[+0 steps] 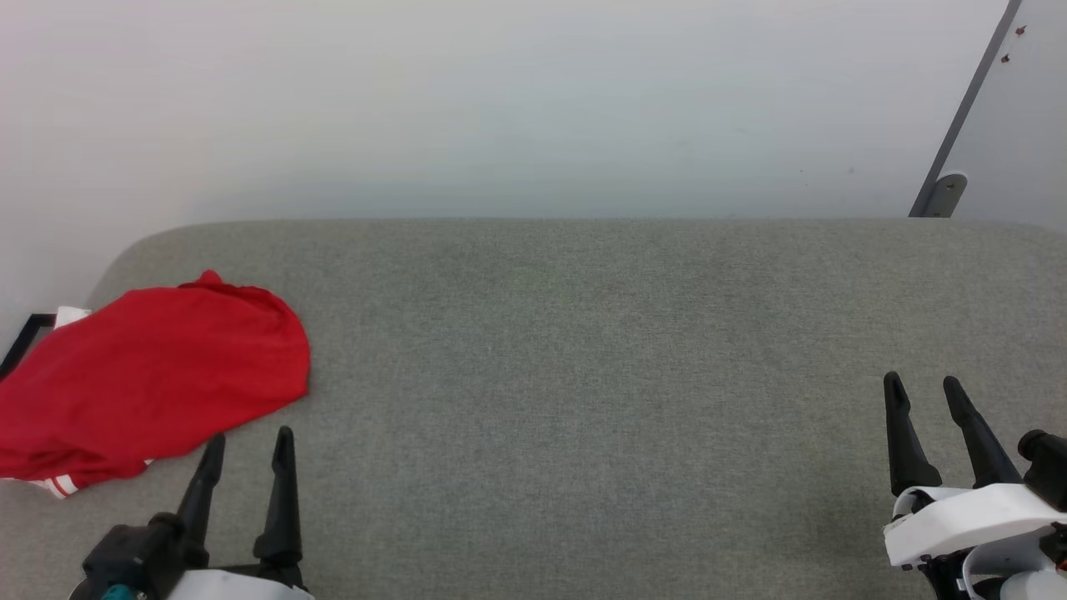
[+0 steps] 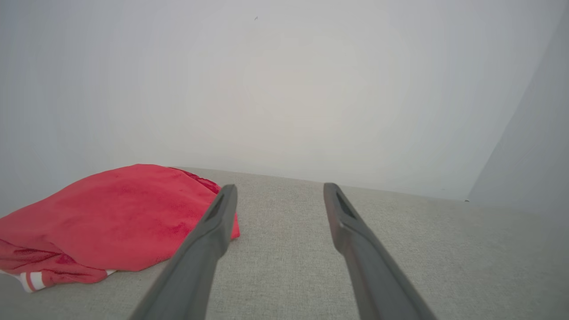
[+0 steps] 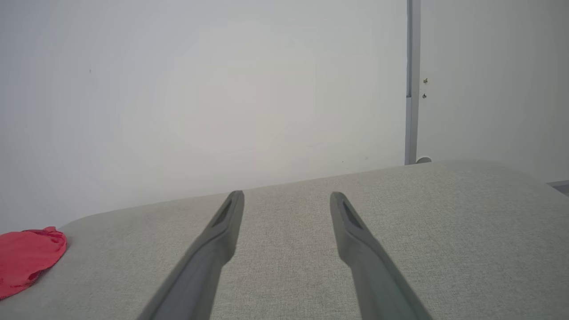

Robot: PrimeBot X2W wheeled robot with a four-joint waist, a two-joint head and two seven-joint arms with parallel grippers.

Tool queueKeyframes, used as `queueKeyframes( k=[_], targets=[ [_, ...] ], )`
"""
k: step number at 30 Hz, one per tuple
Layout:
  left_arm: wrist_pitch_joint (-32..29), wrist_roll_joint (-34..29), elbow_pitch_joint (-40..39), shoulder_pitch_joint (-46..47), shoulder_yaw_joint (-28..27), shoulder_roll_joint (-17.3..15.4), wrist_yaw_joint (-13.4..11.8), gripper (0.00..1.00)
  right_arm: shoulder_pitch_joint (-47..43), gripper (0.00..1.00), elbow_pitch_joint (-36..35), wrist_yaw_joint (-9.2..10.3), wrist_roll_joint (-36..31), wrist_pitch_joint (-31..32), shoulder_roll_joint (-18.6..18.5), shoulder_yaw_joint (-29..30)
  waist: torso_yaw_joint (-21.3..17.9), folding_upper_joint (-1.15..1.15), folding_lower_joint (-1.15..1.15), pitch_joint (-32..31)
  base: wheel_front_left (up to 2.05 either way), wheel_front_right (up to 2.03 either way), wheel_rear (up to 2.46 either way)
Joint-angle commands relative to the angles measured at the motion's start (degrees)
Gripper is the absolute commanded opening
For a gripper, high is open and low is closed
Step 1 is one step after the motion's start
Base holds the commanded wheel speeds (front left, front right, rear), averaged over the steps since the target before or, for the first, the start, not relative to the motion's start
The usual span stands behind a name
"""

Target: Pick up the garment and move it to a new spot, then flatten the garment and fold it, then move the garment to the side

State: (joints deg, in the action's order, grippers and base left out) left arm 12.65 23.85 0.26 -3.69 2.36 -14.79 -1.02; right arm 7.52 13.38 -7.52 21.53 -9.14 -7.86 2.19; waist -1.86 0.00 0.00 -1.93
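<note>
First, reach the left gripper (image 1: 250, 435), jaws spread wide and empty, onto the crumpled red T-shirt (image 1: 150, 379) just beside it at the left end of the desk (image 1: 583, 375). Pinch a thick fold, not the hem. Keep the right gripper (image 1: 921, 379), equally wide and empty, clear.

garment (image 1: 150, 375) on table's (image 1: 583, 350) left end

You're in what reads as a bare lab or test room. Plain white wall (image 1: 500, 100) across the top of the frame. Grey fabric-covered worktop (image 1: 583, 375) fills the lower half. Grey metal post (image 1: 967, 108) and a screwed pale panel (image 1: 1034, 125) at upper right.
</note>
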Motion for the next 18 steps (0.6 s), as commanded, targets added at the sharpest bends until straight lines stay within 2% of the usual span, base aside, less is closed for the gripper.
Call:
queueKeyframes(
  k=[1,18],
  targets=[
    [0.4,-1.0,-0.6,-0.4,-0.1,-0.2,0.1,1.00,0.5,1.00,-0.5,0.05,-1.1,-0.5,-0.2,0.0,0.0,0.00,0.00,0.0,0.00,0.00,0.00],
    [2.1,-7.1,-1.6,-1.8,-0.3,-0.7,0.8,1.00,0.1,1.00,-1.7,0.06,-8.0,-1.5,-0.4,-0.3,-0.6,0.00,0.00,-0.4,0.00,0.00,0.00]
  ],
)
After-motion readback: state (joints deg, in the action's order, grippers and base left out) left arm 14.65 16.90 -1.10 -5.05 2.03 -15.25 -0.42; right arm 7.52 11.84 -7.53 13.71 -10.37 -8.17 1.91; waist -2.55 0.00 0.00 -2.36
